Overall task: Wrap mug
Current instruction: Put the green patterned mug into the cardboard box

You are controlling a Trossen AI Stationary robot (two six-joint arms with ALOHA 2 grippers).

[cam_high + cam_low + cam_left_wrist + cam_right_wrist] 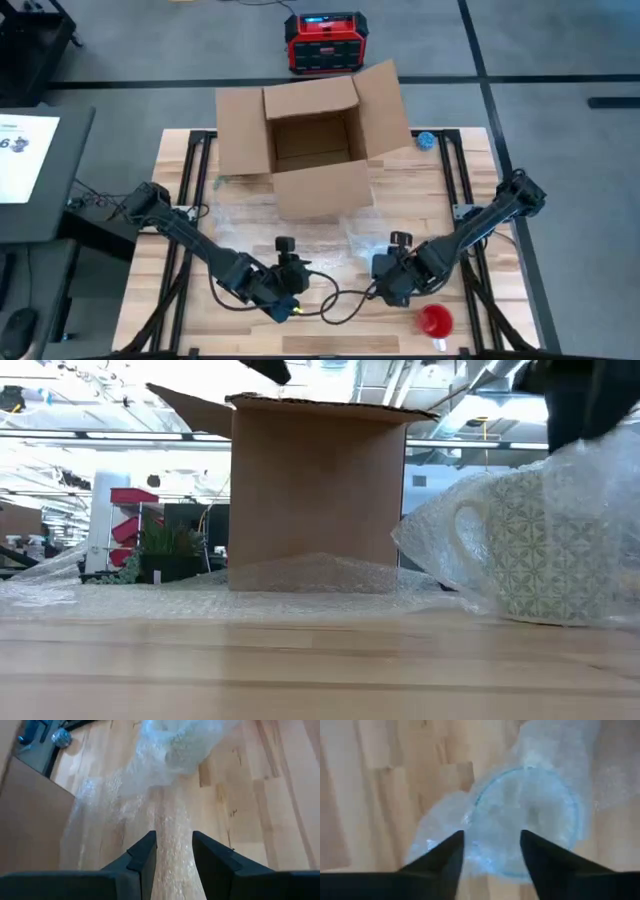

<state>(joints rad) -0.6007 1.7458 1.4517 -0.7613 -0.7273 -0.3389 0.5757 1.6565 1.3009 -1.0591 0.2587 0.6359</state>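
Observation:
A white mug with a green pattern stands upright on the table, draped in clear bubble wrap. The sheet spreads over the table toward the cardboard box. My right gripper is open above the mug, one finger on each side of the covered rim; from above it shows at the table's near right. My left gripper is open at the near middle, low over a narrow strip of wrap that runs off to the mug. My left gripper has the strip of bubble wrap between its fingers, which point along it; whether they touch it I cannot tell. My right gripper comes from above with its fingers over the wrap on the mug; whether they touch it I cannot tell.
An open cardboard box stands at the far middle, flaps up. A red round thing lies near the front right. A small blue ball sits at the far right. Black cables loop between the grippers.

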